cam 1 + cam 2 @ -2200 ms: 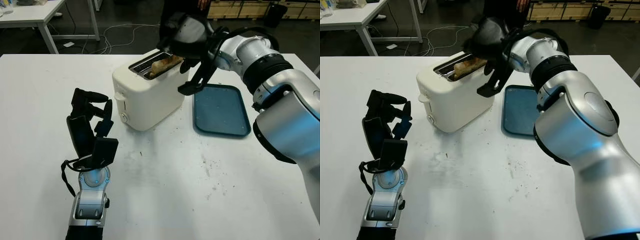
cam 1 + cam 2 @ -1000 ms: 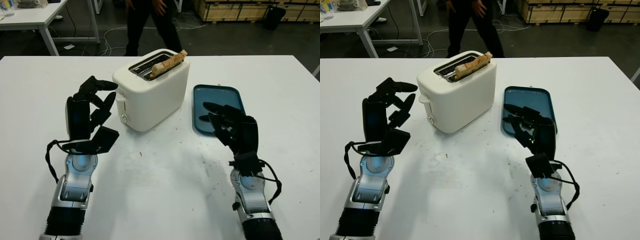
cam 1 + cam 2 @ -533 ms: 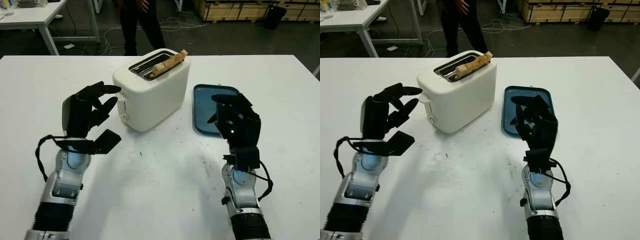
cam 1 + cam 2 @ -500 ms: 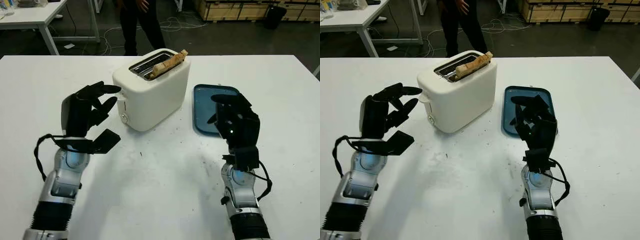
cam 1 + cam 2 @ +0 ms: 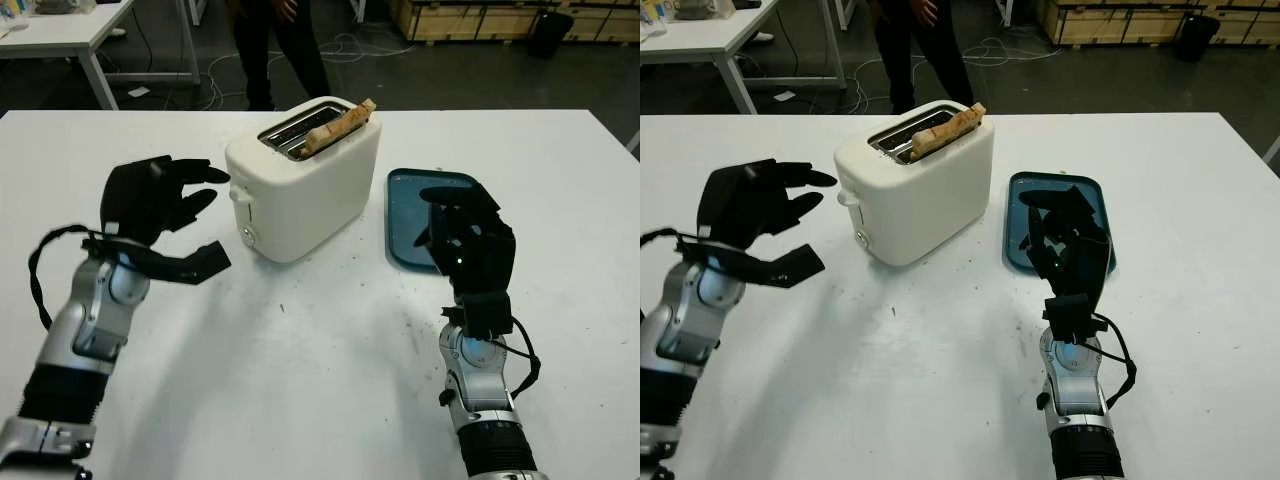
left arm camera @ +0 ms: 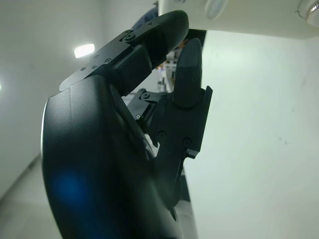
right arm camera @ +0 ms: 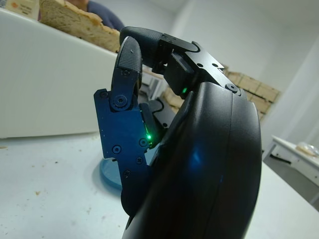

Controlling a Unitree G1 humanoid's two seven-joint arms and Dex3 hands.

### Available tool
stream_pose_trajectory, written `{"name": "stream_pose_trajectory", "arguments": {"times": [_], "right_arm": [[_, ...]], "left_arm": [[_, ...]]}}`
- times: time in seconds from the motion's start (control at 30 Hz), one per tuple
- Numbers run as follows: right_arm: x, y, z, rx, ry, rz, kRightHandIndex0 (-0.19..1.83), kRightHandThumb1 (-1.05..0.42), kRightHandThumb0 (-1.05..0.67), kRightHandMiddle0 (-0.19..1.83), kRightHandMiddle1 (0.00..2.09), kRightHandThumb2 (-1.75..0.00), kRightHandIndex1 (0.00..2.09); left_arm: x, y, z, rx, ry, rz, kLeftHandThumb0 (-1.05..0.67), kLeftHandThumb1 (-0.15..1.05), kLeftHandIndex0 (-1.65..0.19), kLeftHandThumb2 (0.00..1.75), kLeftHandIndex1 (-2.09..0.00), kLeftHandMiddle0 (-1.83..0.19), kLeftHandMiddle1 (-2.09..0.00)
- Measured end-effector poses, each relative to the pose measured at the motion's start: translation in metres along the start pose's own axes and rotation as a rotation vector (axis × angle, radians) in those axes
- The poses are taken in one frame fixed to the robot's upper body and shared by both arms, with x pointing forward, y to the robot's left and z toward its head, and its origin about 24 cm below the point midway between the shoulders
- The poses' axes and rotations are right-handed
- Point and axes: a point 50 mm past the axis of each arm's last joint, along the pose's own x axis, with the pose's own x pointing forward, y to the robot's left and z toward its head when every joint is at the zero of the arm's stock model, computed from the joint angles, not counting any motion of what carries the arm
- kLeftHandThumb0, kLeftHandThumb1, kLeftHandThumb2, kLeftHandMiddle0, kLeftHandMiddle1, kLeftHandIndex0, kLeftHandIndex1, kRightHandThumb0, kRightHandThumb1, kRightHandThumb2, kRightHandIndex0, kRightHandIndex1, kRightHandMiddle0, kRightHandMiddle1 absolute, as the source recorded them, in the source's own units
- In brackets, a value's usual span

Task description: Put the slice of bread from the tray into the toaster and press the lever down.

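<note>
Black left hand (image 5: 155, 205): raised at the left of the toaster, holding nothing, open, fingertips (image 5: 215, 175) reaching toward the lever end, just short of it.
Right hand (image 5: 465, 250): upright at the near right, in front of the tray's near end, holding nothing; fingers curled in toward the palm, as the right wrist view shows (image 7: 130, 59).
Toaster (image 5: 305, 180): white, set at an angle in the middle of the table, left of the tray.
Lever (image 5: 240, 195): small white tab on the toaster's near-left end, a round knob (image 5: 247, 235) below it; I can't tell whether it is down.
Slice of bread (image 5: 338, 125): in the toaster's right-hand slot, top crust poking up and leaning right.
Tray (image 5: 432, 205): blue, right of the toaster, nothing on it.
Table (image 5: 330, 370): white, crumbs scattered near the toaster.
Person (image 5: 280, 40): legs standing on the floor beyond the far edge.
</note>
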Motion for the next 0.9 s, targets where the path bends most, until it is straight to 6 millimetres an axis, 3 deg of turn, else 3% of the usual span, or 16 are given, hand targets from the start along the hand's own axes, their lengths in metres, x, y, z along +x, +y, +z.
{"name": "stream_pose_trajectory", "arguments": {"times": [0.2, 0.9], "right_arm": [[-0.001, -0.002, 0.000, 0.014, -0.001, -0.005, 0.85, -0.92, -0.49, 0.70, 1.44, -0.38, 1.75], [-0.001, -0.002, 0.000, 0.022, 0.001, 0.001, 0.86, -0.92, -0.50, 0.70, 1.43, -0.36, 1.75]], "left_arm": [[0.010, 0.001, 0.001, 0.047, -0.031, -0.062, -0.27, 0.90, -1.06, 0.07, -0.10, -0.94, -1.38], [0.013, 0.003, 0.009, 0.061, -0.079, -0.078, -0.23, 0.92, -1.10, 0.08, -0.05, -0.94, -1.32]]}}
